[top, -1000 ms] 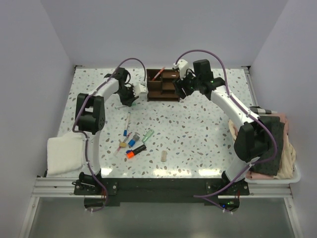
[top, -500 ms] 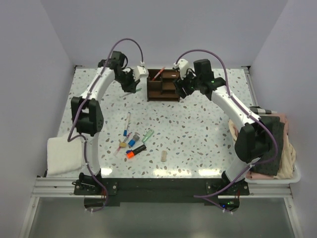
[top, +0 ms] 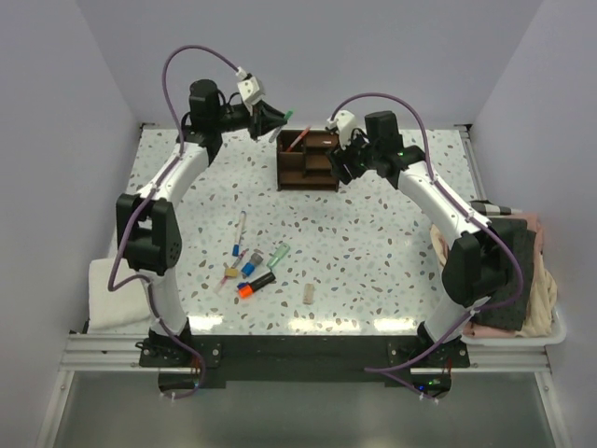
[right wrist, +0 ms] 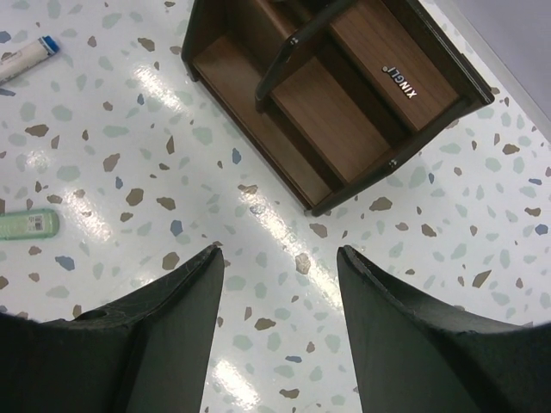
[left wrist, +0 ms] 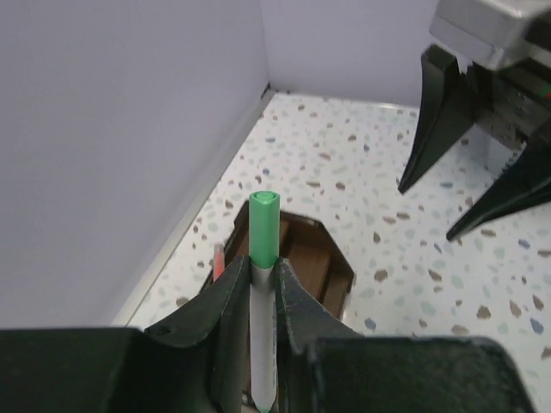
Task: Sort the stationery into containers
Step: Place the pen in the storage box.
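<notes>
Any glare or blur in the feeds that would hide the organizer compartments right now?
Right wrist: white glare streaks on the glossy speckled table, but the dark brown wooden organizer reads sharp. Left wrist: the green-capped pen is crisp; the black fingers holding it are soft, close to the lens. Top external: a bright band along the table's near edge.
</notes>
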Robot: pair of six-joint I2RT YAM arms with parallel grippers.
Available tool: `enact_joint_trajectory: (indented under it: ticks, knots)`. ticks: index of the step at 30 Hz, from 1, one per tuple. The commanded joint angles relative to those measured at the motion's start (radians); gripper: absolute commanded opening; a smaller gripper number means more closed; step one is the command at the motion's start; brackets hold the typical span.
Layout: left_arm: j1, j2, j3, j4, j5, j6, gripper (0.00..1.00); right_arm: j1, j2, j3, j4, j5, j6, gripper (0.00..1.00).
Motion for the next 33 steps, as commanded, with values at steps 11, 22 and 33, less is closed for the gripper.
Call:
enact_joint_trajectory:
  ticks: [11, 22, 33]
  knots:
    - [-0.025, 0.293, 0.118, 0.761, 0.001, -0.585, 0.0, -0.005, -0.052, 0.004, 0.045, 0.056, 0.011, 0.71]
    - [-0.03, 0.417, 0.193, 0.7, -0.013, -0.496, 0.0, -0.005, -0.023, 0.01, 0.046, 0.071, 0.036, 0.82]
    - [-0.033, 0.482, 0.244, 0.599, -0.074, -0.372, 0.32, -0.005, 0.025, 0.039, 0.054, 0.057, 0.051, 0.81]
